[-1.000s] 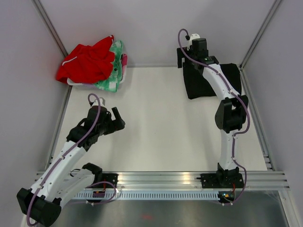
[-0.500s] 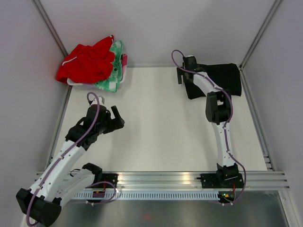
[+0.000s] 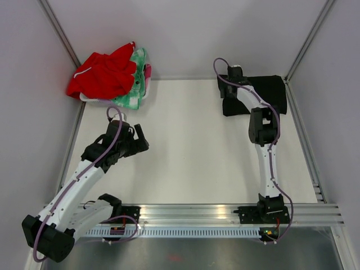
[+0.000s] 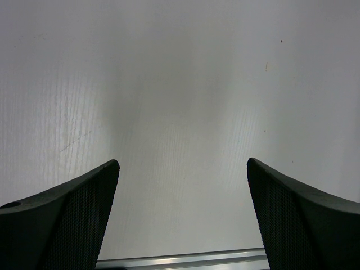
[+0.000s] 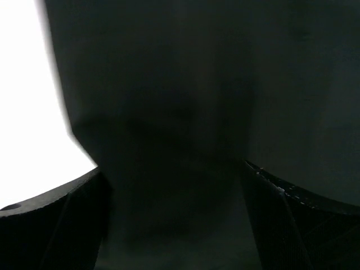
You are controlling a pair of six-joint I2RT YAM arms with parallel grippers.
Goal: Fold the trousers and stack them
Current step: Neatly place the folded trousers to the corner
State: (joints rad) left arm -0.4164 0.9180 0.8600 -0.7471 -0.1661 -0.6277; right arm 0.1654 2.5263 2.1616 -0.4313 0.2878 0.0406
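The black trousers [image 3: 273, 90] lie folded into a compact block at the back right corner of the table. My right gripper [image 3: 229, 93] hangs low over the block's left edge, jaws apart. In the right wrist view the dark cloth [image 5: 169, 84] fills nearly the whole frame between and beyond the open fingers of the right gripper [image 5: 171, 166], with a strip of bright table at the left. My left gripper [image 3: 141, 139] is open and empty over bare table at the left middle. The left wrist view shows the left gripper [image 4: 183, 163] with only white table between its fingers.
A red garment with white trim [image 3: 101, 73] is piled on a green-and-pink patterned cloth [image 3: 135, 93] in a white basket [image 3: 87, 98] at the back left corner. Walls close the table on three sides. An aluminium rail [image 3: 191, 212] runs along the front edge.
My right arm has drawn its wrist back from the far wall and lowered the gripper onto the left edge of the trousers. My left arm has shifted slightly, gripper still open.
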